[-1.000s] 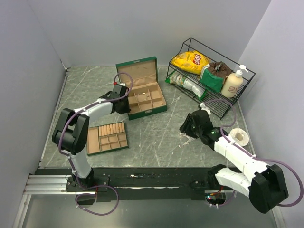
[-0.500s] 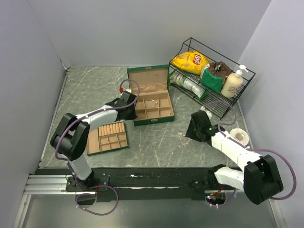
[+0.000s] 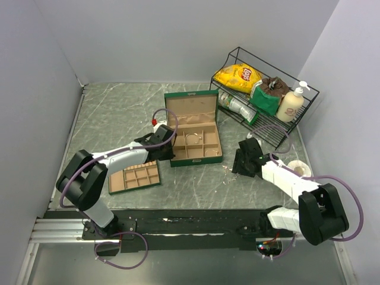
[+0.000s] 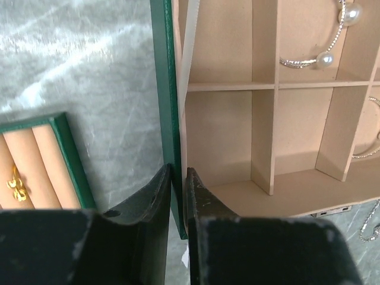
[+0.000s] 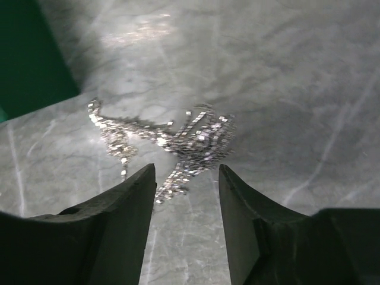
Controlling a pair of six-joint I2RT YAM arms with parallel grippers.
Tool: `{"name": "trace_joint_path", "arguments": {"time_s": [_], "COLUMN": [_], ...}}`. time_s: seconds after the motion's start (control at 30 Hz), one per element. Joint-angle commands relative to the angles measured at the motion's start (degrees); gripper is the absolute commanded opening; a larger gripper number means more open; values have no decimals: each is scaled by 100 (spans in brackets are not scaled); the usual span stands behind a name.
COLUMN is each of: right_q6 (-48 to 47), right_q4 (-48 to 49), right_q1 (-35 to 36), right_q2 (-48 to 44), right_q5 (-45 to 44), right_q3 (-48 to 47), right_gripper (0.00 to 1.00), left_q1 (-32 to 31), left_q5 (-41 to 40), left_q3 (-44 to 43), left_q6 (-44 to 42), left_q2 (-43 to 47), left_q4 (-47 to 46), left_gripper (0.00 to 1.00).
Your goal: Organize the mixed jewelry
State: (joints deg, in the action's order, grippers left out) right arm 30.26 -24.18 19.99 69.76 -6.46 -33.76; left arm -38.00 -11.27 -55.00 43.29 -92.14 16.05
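Observation:
The open green box with tan compartments stands mid-table. My left gripper is shut on its left wall; in the left wrist view the fingers pinch the green wall. A silvery bangle with pearls lies in a far compartment, and another thin piece lies at the right. A tangle of fine silvery chains lies on the table just ahead of my open, empty right gripper. In the top view the chains lie left of that gripper.
The flat tan divided tray lies left of the box, with a small gold piece in it. A black wire rack with snack bags and a pump bottle stands back right. A tape roll lies by the right arm.
My left gripper has dragged the green box rightward and nearer, turning it. My right gripper has shifted a little to the right, coming down by the chains.

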Motion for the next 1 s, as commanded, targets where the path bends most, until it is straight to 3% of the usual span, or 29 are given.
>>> {"name": "trace_joint_path", "arguments": {"time_s": [0.0, 0.5, 0.97], "right_q6": [-582, -1022, -830], "right_q4": [134, -297, -859], "right_q1": [-21, -30, -12], "right_q2": [257, 1488, 2130], "right_q5": [268, 760, 261], "right_q3": [-543, -1335, -1739], "right_gripper": [55, 56, 49], "left_q1": [-225, -305, -305], "left_q5": [-85, -411, -569], "left_q3": [78, 148, 218], "left_q6": [320, 470, 365], "left_q2": [161, 425, 671], "left_q4": [390, 671, 689], "left_gripper": [9, 8, 7]}}
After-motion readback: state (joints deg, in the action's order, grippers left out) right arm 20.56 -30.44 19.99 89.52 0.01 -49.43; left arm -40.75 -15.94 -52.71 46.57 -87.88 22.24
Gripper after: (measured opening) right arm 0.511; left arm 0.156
